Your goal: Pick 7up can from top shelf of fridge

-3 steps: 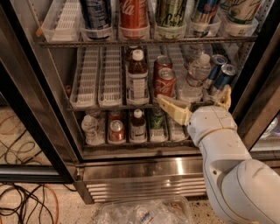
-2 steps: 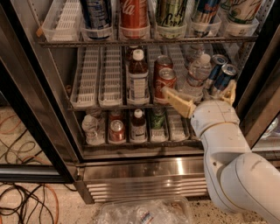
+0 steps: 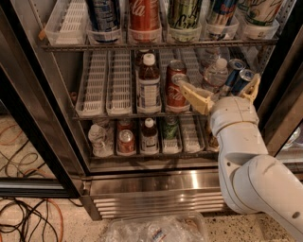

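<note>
The fridge (image 3: 156,186) stands open in front of me. Its top shelf (image 3: 156,45) is a wire rack with plastic lane trays holding several cans. The 7up can (image 3: 261,10), pale with green lettering, stands at the far right of that shelf with its top cut off by the frame edge. To its left stand a blue can (image 3: 222,12), a dark green-and-yellow can (image 3: 184,13), a red Coca-Cola can (image 3: 144,14) and another blue can (image 3: 103,14). My gripper (image 3: 222,92) is open and empty, in front of the middle shelf, below and left of the 7up can.
The middle shelf holds a brown bottle (image 3: 149,87), a red can (image 3: 176,92), a water bottle (image 3: 215,75) and blue cans (image 3: 236,78) close to my fingers. The lower shelf holds more bottles and cans. Cables (image 3: 28,217) lie on the floor at left; a plastic bag (image 3: 156,229) lies below.
My gripper and arm have risen and moved right a little, still in front of the middle shelf. The cans have not moved.
</note>
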`<state>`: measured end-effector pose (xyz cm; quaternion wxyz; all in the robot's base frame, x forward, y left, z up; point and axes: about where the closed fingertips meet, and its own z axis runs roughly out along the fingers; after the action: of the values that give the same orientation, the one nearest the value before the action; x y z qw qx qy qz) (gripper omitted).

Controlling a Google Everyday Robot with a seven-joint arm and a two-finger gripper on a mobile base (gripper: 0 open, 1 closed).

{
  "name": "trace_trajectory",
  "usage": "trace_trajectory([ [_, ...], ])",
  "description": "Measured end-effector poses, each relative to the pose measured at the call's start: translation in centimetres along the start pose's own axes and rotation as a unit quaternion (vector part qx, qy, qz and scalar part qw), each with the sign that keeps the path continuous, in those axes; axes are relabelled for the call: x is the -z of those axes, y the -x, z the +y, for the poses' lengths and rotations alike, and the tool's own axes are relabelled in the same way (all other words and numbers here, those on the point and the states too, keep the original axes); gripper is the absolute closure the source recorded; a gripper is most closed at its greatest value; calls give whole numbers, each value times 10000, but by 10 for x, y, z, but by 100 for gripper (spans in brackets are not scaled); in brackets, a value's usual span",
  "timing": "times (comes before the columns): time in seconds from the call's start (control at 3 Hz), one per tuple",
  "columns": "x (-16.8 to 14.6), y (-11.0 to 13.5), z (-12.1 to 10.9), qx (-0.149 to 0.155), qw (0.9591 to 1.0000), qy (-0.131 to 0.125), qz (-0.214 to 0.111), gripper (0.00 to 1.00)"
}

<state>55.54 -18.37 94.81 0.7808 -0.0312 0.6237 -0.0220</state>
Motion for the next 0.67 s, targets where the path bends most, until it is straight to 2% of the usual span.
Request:
trace_trajectory([
  [0.33,-6,10,-10,68,9998,-176,-100,0],
  [0.67,-10,21,-20,-13,9993,-363,1,0],
])
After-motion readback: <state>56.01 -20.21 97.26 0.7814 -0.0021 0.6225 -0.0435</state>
